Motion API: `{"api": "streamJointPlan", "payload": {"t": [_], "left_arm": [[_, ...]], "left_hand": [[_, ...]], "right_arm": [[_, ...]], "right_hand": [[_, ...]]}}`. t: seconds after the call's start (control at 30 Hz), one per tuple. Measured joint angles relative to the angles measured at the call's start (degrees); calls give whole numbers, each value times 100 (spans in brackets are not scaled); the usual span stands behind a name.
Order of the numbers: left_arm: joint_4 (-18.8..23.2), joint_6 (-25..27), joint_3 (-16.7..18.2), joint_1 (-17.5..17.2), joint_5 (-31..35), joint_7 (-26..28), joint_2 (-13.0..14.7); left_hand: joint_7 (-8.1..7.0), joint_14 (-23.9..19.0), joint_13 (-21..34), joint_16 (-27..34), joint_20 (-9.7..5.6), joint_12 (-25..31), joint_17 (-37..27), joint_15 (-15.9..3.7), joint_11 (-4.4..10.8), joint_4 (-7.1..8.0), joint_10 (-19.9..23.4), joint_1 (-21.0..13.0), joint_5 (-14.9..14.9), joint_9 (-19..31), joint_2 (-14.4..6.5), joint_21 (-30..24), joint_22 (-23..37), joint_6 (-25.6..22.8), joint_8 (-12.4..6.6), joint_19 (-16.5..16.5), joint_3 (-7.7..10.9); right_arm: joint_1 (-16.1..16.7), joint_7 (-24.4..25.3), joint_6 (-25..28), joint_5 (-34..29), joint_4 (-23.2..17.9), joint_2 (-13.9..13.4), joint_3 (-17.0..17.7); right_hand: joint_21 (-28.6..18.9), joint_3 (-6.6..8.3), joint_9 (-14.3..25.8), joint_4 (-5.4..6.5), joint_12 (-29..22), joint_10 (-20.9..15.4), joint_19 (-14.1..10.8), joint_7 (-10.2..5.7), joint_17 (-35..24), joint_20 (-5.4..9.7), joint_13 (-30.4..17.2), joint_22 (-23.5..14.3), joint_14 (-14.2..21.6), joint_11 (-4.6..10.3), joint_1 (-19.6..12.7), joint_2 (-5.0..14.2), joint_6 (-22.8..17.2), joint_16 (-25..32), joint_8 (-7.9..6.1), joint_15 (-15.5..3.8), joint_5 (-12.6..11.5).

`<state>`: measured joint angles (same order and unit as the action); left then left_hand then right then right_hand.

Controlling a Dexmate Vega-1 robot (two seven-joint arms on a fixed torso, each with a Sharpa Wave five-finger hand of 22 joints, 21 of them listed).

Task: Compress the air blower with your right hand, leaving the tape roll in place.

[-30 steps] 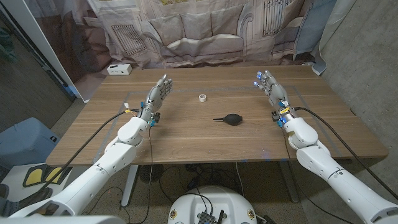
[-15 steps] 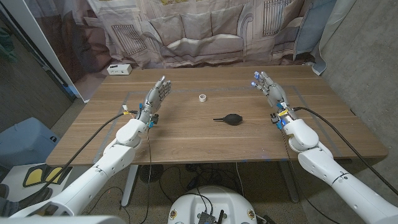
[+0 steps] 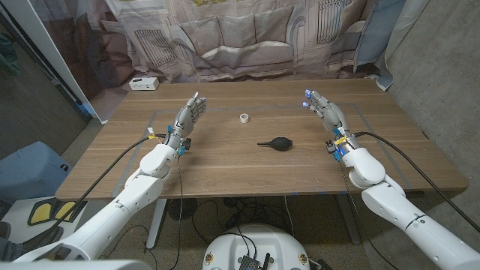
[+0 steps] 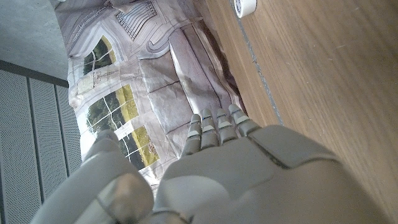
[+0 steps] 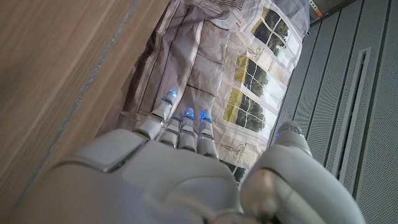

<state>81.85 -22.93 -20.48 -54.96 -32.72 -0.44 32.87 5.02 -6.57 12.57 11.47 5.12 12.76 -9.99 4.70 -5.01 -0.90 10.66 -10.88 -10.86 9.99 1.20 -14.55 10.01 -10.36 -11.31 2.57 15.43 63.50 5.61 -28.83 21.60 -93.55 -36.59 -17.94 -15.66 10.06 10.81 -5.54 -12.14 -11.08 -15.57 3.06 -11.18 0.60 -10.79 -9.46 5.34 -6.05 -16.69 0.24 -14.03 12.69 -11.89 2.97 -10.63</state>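
A black air blower (image 3: 278,142) lies on its side near the middle of the wooden table (image 3: 225,169), its nozzle pointing toward picture left. A small white tape roll (image 3: 244,118) sits a little beyond it, also seen as the tape roll (image 4: 244,6) in the left wrist view. My right hand (image 3: 327,112) is open to the right of the blower, well apart from it, fingers straight and reaching away from me. My left hand (image 3: 187,117) is open at the left, fingers extended, holding nothing. The wrist views show the palms of the left hand (image 4: 236,174) and the right hand (image 5: 174,168).
A small white box (image 3: 143,83) stands at the table's far left corner. A printed curtain (image 3: 247,37) hangs behind the far edge. Thin tape lines mark a rectangle on the tabletop. Black cables run along both forearms.
My right hand has drawn back slightly toward me. The left hand, blower and tape roll have not moved.
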Motion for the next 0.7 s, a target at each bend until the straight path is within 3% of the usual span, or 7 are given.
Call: {"api": "streamJointPlan", "payload": {"t": [0.2, 0.23, 0.37, 0.7], "left_arm": [[0, 0, -14, 9, 0, 0, -6], [2, -7, -17, 10, 26, -2, -7], [12, -7, -30, 11, 37, -1, -10], [41, -7, -65, 15, 37, -1, -6]], "left_hand": [[-1, -30, -7, 0, -28, 0, 0, -31, 31, -15, 31, 0, 0, 0, 0, 36, 0, -61, 0, 28, -15], [-1, -30, -7, 0, -28, 0, 0, -31, 31, -15, 31, 0, 0, 0, 0, 36, 0, -61, 0, 28, -15], [-32, -30, -7, 0, -49, 0, 0, -31, 31, -15, 30, 0, 0, 0, 0, 58, 0, -92, 0, 6, -15], [8, -30, -33, 0, -48, 0, 0, -31, 31, -37, 30, 0, 0, 30, 0, 80, -1, -132, 0, 6, 8]], "right_arm": [[0, 139, -17, -200, 0, 0, 0], [227, 166, -26, -238, -199, -53, 48], [308, 288, -54, -408, -272, -52, 70], [308, 505, -64, -735, -272, -52, 70]], "right_hand": [[43, 24, 0, -24, 0, -71, 0, -9, 0, 0, 0, 0, 0, -71, -38, 38, -72, 0, -22, 0, 0], [43, 24, 0, -24, 0, -71, 0, -31, 0, 0, 0, 0, 0, -71, -38, 38, -94, 0, -22, 0, 0], [85, 47, -1, -47, 0, -133, 0, -71, 0, 0, 0, 0, -1, -71, -68, 68, -215, 0, -30, 0, 0], [173, 48, -1, -95, 0, -203, 56, -102, -1, 11, 0, 0, -54, -61, -106, 107, -328, -44, -67, -53, 0]]}}
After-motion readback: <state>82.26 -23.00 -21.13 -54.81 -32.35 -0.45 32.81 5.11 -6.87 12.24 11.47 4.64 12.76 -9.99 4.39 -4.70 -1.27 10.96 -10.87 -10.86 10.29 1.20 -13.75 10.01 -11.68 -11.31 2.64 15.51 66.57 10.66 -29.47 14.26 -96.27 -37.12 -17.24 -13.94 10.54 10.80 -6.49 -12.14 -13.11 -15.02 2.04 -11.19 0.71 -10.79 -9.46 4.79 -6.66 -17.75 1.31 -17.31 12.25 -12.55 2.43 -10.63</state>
